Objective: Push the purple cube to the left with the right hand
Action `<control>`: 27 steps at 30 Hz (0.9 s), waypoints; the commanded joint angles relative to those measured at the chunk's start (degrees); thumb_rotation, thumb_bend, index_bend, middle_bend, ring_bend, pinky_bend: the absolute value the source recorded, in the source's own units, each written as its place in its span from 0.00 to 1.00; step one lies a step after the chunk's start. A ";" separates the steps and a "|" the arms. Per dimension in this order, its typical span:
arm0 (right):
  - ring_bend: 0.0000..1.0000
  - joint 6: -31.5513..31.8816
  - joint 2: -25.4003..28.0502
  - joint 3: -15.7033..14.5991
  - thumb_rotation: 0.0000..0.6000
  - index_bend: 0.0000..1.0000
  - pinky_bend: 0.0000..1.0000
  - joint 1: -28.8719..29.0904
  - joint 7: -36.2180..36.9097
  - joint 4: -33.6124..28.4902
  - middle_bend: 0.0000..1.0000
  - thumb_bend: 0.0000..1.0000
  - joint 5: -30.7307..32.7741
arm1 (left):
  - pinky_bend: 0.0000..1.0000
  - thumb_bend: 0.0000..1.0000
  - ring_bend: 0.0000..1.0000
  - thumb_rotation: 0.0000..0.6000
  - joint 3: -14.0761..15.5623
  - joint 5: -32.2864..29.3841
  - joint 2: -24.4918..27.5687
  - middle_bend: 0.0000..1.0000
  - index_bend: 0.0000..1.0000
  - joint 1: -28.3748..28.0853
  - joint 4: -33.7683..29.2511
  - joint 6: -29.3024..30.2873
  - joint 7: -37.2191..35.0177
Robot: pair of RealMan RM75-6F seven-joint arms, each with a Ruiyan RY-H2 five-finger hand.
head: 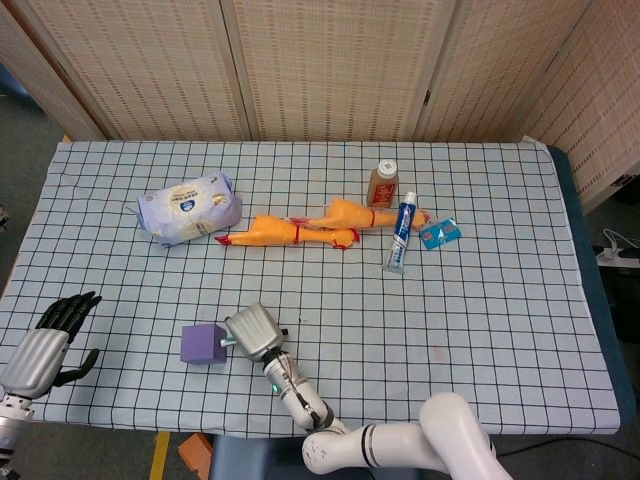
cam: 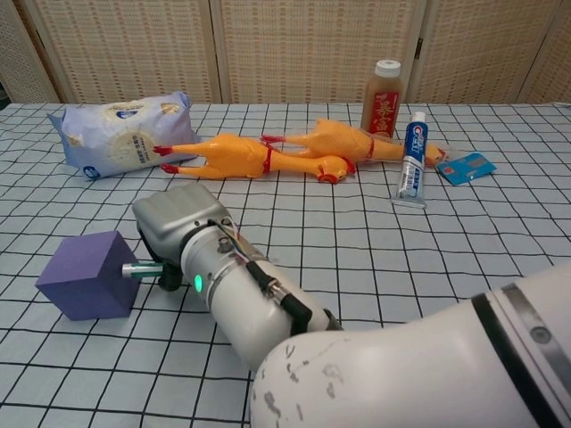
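The purple cube (head: 203, 343) (cam: 87, 275) sits on the checked cloth near the front left of the table. My right hand (head: 254, 331) (cam: 179, 219) lies just right of it, knuckles up and fingers curled under, with the end of a green-and-white stick touching the cube's right face. It holds the stick. My left hand (head: 45, 346) hovers at the table's front left corner in the head view, dark fingers spread and empty, well left of the cube.
Further back lie a pale blue wipes pack (head: 189, 208) (cam: 122, 132), two yellow rubber chickens (head: 300, 228) (cam: 259, 153), a brown bottle (head: 382, 184) (cam: 382, 97), a toothpaste tube (head: 401, 232) (cam: 411, 159) and a small blue packet (head: 439, 233) (cam: 465, 167).
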 commanded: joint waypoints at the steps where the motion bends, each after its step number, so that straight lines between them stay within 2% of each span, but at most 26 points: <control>1: 0.59 1.62 -0.02 -1.91 1.00 1.00 0.64 2.58 1.88 1.20 0.79 0.30 2.14 | 0.07 0.43 0.00 1.00 -0.09 -0.26 0.06 0.00 0.00 0.08 0.06 0.03 -0.09; 5: 0.59 4.19 -0.02 -3.71 1.00 1.00 0.64 3.38 1.56 1.53 0.79 0.30 3.41 | 0.07 0.44 0.00 1.00 -0.08 -0.34 0.13 0.00 0.00 0.16 0.06 0.08 0.01; 9: 0.59 8.53 1.33 -6.07 1.00 1.00 0.64 0.34 -0.13 -0.50 0.79 0.30 1.60 | 0.07 0.44 0.00 1.00 0.13 0.12 0.09 0.00 0.00 0.30 -0.08 0.40 0.55; 15: 0.59 16.30 11.88 -11.76 1.00 1.00 0.64 -8.55 -2.78 -13.61 0.79 0.30 -0.96 | 0.07 0.43 0.00 1.00 0.28 0.58 -0.15 0.00 0.00 0.67 -0.53 1.21 2.00; 20: 0.59 21.77 22.92 -18.49 1.00 1.00 0.64 -16.51 -2.11 -24.33 0.79 0.30 -3.88 | 0.07 0.44 0.00 1.00 0.42 0.96 -0.60 0.00 0.00 0.91 -1.06 1.67 4.12; 23: 0.59 23.58 28.29 -22.73 1.00 0.99 0.64 -20.98 0.85 -27.32 0.79 0.30 -6.30 | 0.07 0.44 0.00 1.00 0.46 1.01 -0.96 0.00 0.00 1.01 -1.39 1.75 5.74; 27: 0.59 25.61 33.06 -28.06 1.00 0.95 0.64 -26.94 6.35 -26.87 0.79 0.30 -10.50 | 0.07 0.44 0.00 1.00 0.43 0.90 -1.46 0.00 0.00 1.19 -1.82 1.94 7.75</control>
